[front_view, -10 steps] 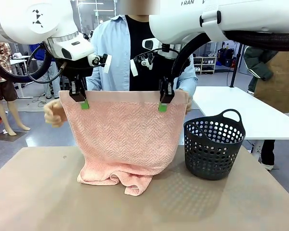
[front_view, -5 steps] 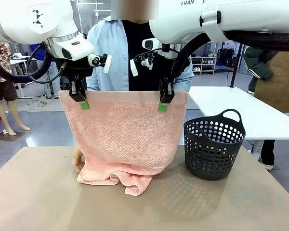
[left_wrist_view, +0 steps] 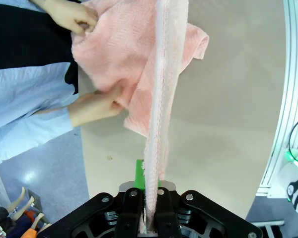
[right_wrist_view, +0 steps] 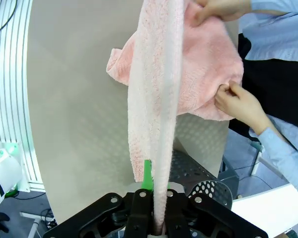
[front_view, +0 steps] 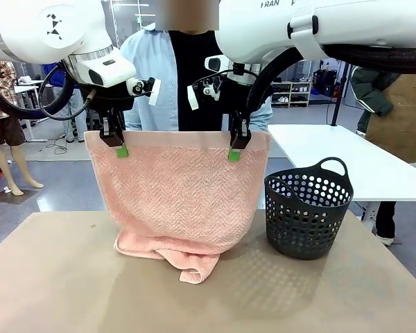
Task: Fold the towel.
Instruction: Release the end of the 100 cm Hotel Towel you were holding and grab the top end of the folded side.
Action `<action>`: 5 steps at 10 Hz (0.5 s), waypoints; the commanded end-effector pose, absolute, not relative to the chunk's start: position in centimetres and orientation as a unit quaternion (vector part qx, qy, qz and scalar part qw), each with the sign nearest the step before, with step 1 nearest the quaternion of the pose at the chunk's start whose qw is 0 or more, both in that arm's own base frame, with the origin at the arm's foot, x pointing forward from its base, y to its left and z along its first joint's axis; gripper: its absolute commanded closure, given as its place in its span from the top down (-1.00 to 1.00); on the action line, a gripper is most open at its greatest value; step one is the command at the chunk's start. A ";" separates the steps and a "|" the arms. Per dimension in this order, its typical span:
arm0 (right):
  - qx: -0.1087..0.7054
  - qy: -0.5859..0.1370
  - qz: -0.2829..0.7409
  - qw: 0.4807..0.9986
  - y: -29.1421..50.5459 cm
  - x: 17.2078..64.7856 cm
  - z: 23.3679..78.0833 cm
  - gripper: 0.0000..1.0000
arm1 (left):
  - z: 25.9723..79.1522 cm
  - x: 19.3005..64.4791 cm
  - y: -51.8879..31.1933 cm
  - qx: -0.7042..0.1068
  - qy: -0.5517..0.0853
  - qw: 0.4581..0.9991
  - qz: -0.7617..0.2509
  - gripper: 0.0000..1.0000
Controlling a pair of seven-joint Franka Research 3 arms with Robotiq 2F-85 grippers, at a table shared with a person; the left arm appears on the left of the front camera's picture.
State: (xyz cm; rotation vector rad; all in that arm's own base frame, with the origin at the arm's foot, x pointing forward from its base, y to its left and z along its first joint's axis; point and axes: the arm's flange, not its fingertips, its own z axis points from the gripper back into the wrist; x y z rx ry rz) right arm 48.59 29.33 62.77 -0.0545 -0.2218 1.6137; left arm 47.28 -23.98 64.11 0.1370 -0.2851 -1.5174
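Hanging limp between the left jaws and right jaws, each clamped on its top band near a corner, the pale salmon-pink terry towel heaps softly on the tabletop's middle. Light and floppy, it seems best held by its corners, as the person's hands do beyond, toward the far edge.

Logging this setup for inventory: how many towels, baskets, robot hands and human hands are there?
towel: 1
basket: 1
robot hands: 2, left hand, right hand
person's hands: 2
Total: 6
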 end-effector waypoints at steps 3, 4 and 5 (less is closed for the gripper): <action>-0.026 -0.100 0.721 0.686 29.3 48.5 62.8 -1.00 | 64.1 47.3 -23.8 0.063 -0.129 0.711 -0.688 -1.00; -0.026 -0.100 0.721 0.686 29.3 48.5 62.8 -1.00 | 64.1 47.3 -23.8 0.063 -0.129 0.711 -0.688 -1.00; -0.026 -0.100 0.721 0.686 29.3 48.5 62.8 -1.00 | 64.1 47.3 -23.8 0.063 -0.129 0.711 -0.688 -1.00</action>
